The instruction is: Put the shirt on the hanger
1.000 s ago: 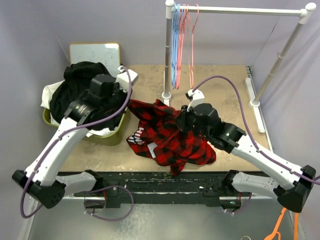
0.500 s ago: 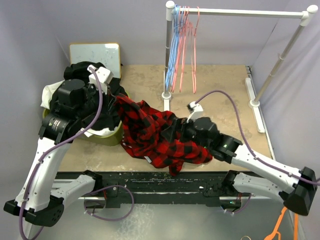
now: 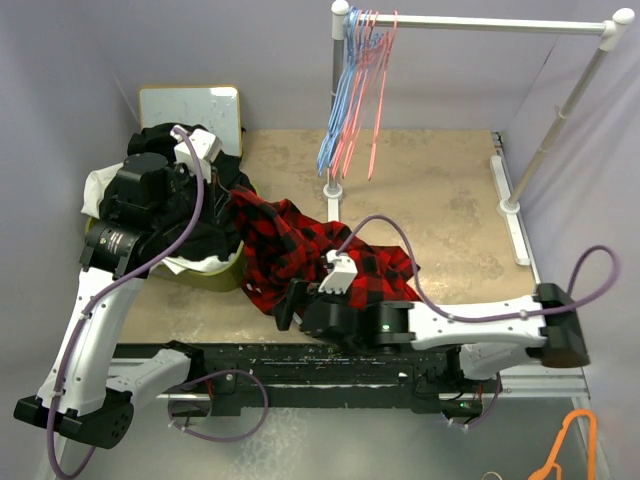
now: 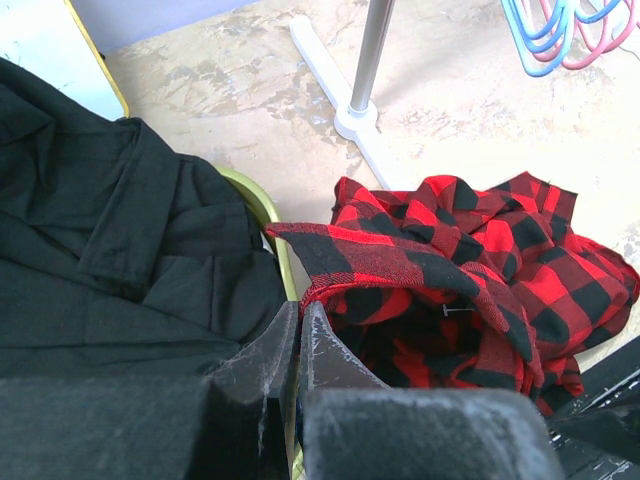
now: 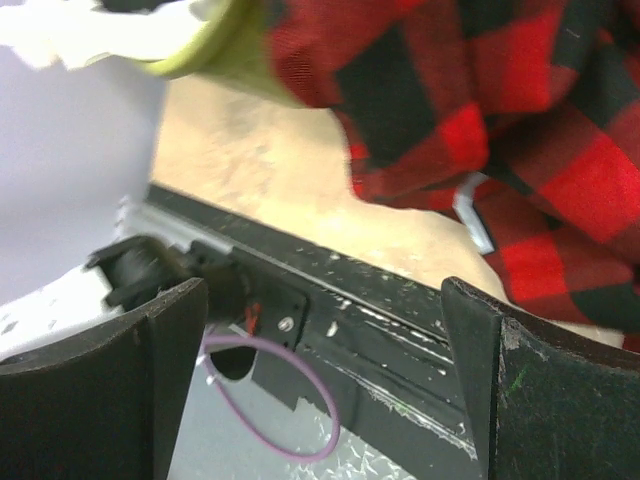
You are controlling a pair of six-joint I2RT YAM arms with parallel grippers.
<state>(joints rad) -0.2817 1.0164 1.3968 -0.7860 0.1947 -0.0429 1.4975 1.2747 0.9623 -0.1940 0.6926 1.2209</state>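
Orange hanger (image 3: 565, 445) off the table, bottom R, nearest cam. R arm lies flat along the near edge of table (image 3: 450, 200), R claw (image 5: 322, 300) pointing L. Its fingers (image 5: 165, 350) are spread wide w/ nothing btwn them and no contact w/ shirt (image 3: 310, 255). R wrist cam sees black front rail (image 5: 340, 300) and purple cable (image 5: 285, 410) below the claw, shirt hem just beyond. Shirt is red/black check, a crumpled heap centre-L on the table close to the front edge, w/ a small white tag (image 5: 470, 215) at the hem. One edge is pulled up and L toward green bin (image 3: 228, 272). L claw (image 4: 300, 315) is clamped on that raised shirt edge right at the bin rim, jaws tight together — rest of the shirt droops from it down to the table. Bin sits at table's L side, stuffed w/ black garment (image 3: 165, 150), and white cloth (image 3: 98, 188) pokes out on its L. White board (image 3: 190, 105) leans on the wall behind the bin. Further back is white rack (image 3: 338, 100), its post foot on the table just beside the shirt's far edge; can't tell if they touch. At the rail's L end by the post, blue hangers (image 3: 333, 115) and pink hangers (image 3: 381, 100) hang bunched, tilted L off vertical — well apart from the shirt, neither claw near them. Shirt not on the hanger.
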